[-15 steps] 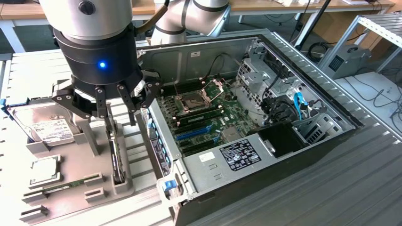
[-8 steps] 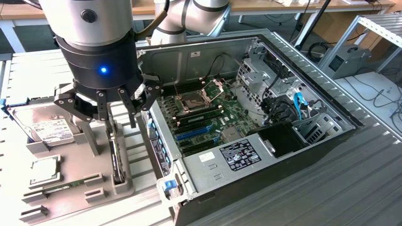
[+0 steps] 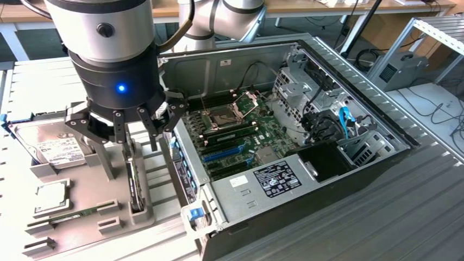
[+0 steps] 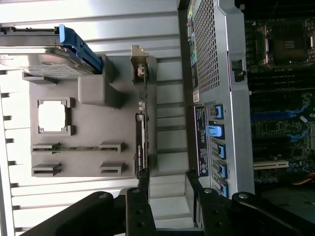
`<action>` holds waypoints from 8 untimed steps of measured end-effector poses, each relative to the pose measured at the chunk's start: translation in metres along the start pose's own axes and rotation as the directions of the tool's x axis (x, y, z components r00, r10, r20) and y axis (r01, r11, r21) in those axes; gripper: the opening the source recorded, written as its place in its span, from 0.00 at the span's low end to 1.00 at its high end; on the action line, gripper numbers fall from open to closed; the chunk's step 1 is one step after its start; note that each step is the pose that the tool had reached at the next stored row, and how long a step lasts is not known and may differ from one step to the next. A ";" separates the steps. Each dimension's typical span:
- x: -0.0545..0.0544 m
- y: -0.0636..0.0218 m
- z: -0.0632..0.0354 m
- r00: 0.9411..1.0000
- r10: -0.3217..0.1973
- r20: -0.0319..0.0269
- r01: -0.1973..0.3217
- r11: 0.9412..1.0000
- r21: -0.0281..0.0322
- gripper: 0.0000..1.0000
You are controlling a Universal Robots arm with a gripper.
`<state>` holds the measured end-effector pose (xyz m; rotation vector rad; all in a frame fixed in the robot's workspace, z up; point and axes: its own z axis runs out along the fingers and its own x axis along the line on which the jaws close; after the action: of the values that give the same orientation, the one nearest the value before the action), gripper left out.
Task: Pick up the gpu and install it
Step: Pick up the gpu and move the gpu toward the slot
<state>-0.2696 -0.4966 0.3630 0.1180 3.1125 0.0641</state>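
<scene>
The gpu stands on its edge in a slot of the grey holder, a thin dark card with a silver end bracket. In the wrist view the gpu runs as a narrow strip toward my fingers. My gripper hangs open just above the card's far end, holding nothing. Seen from the wrist, the gripper has its black fingers spread apart, and the card's near end lines up with one finger rather than the middle of the gap.
The open computer case lies beside the holder in the exterior view's right, motherboard with blue slots exposed. On the holder sit a hard drive, a processor chip and a memory stick.
</scene>
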 end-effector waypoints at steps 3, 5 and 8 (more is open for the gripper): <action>0.000 -0.0001 0.0021 1.000 0.000 0.000 0.000 1.000 0.000 0.42; 0.000 -0.0001 0.0025 1.000 0.000 0.000 0.000 1.000 0.000 0.42; 0.000 -0.0002 0.0051 1.000 0.000 0.000 0.000 1.000 0.000 0.42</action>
<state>-0.2696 -0.4966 0.3579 0.1179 3.1125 0.0641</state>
